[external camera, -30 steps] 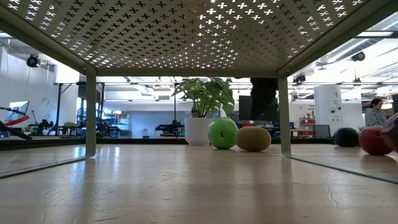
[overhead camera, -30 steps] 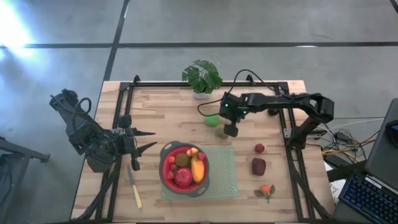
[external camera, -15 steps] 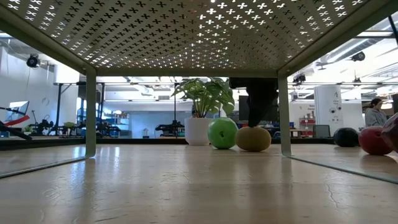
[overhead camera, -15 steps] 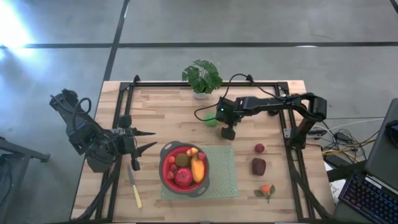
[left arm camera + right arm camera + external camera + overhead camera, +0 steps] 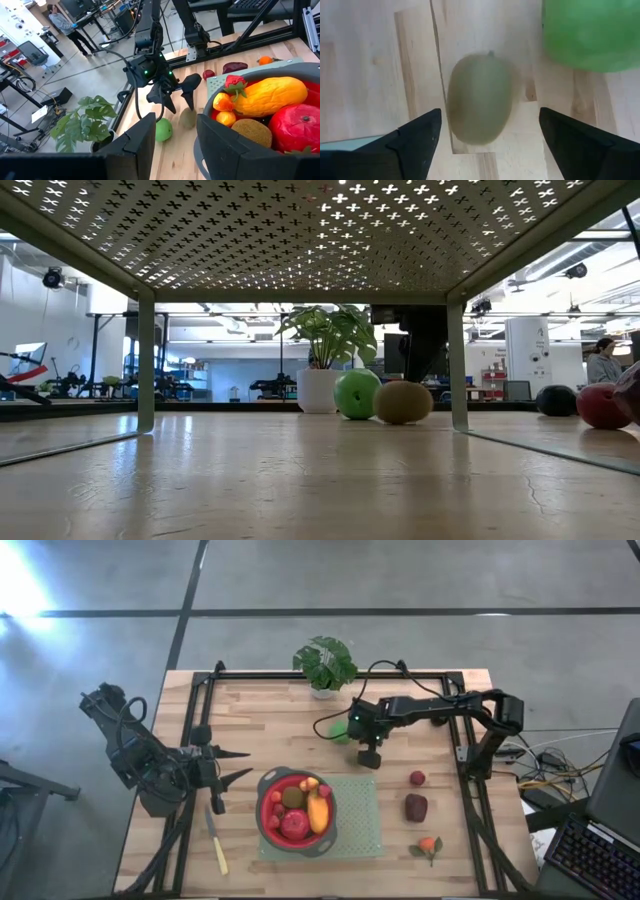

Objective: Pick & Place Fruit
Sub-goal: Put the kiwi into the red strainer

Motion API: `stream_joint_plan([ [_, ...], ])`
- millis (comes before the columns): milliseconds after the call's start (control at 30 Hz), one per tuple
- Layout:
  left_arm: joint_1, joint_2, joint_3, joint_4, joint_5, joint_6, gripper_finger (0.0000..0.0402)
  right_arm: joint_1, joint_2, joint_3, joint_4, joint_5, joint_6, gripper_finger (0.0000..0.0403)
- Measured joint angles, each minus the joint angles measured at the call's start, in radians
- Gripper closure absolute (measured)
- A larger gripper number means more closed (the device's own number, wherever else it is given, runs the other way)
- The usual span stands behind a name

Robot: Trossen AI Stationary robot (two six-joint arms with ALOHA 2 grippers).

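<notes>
Kiwi (image 5: pixel 479 97) is the fruit in question; it lies on the wooden table (image 5: pixel 250 730) near the back, just beside the green ball (image 5: pixel 358 394) and not far from the potted plant (image 5: pixel 325 664). The right gripper (image 5: pixel 177 95) hangs directly above it, fingers spread wide with nothing between them, one on each side of the brown oval; the fruit is not held yet. It looks like a small toy piece, so I judge it light and stiff, with a smooth rounded skin that may slip or roll when touched. The best hold seems across its narrow middle, with the fingers low enough to pass the widest part. The green ball is very close, so one finger may push it away. The left gripper (image 5: pixel 232 766) waits at the left side beside the red bowl (image 5: pixel 266 802), partly parted and holding nothing; the bowl has several fruits inside already.
</notes>
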Motion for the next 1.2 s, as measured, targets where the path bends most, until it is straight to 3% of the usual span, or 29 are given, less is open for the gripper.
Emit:
stream_joint_plan([
  [200, 0.0, 0.0, 0.0, 0.0, 0.0, 0.0, 0.0252, -0.001, 0.0, 0.0, 0.001, 0.0, -0.002, 0.0069],
  [700, 0.0, 0.0, 0.0, 0.0, 0.0, 0.0, 0.0252, 0.003, 0.02, -0.023, 0.015, -0.006, -0.009, 0.0108],
  [1200, 0.0, 0.0, 0.0, 0.0, 0.0, 0.0, 0.0252, 0.036, 0.085, -0.023, 0.073, -0.006, -0.075, 0.0071],
])
